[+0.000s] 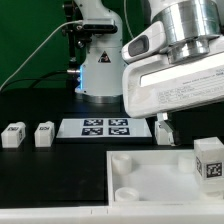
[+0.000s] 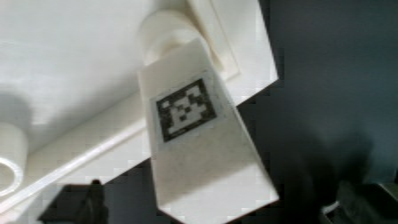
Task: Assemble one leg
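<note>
1. One leg [image 1: 208,160] stands upright on the white panel [image 1: 150,172], at the corner on the exterior view's right, tag face showing
2. Wrist view shows the same leg: its far end meets the panel at that corner and looks seated there; cannot tell whether it is turned fully home
3. Gripper [image 2: 210,206] hangs over the near end of that leg, fingers spread apart, clamped on nothing; one dark fingertip [image 2: 80,200] shows a clear gap to the leg, the other is lost in shadow
4. Round socket [image 1: 127,190] at the panel's corner on the exterior view's left is bare, no leg in it
5. Three loose legs sit on the black table [image 1: 30,165], one at the far edge [image 1: 12,135] and one nearer the board [image 1: 43,133], just beside the marker board [image 1: 95,128] on the exterior view's left, well apart from the panel, and a third just right of the marker board
6. Progress, my read: picking up and placing look done, one leg is in, claw is off it
7. Left, my read: perhaps a last tightening turn, then the arm backs away; the other legs are not this task's job
</note>
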You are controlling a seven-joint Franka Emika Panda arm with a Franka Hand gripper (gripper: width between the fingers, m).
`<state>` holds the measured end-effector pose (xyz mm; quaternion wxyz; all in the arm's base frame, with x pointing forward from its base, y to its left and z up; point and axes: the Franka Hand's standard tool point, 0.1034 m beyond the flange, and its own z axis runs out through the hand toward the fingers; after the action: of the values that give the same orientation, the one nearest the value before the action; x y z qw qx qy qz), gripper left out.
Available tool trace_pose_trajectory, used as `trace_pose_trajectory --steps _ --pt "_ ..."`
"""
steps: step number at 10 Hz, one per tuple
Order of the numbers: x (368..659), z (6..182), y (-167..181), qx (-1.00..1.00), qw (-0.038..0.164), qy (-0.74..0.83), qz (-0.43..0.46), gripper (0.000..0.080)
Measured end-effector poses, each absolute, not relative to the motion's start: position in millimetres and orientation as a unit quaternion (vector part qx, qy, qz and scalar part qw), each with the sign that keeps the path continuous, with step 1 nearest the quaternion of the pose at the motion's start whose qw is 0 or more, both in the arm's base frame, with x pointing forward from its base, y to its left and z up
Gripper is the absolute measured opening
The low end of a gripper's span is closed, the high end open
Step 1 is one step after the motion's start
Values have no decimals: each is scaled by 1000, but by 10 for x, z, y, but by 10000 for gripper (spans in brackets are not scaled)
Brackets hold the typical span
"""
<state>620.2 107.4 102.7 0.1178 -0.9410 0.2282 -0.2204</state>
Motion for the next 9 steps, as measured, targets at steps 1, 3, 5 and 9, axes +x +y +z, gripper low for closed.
trace_pose_trajectory --steps 1,3,5,9 --pt "6194 1022 1065 -946 119 226 -200 649" --pt "6177 1068 1139 -954 127 220 -162 649" --pt "6196 1160 1182 -967 140 203 -57 649" --pt "6042 1091 1102 -966 155 193 78 649"
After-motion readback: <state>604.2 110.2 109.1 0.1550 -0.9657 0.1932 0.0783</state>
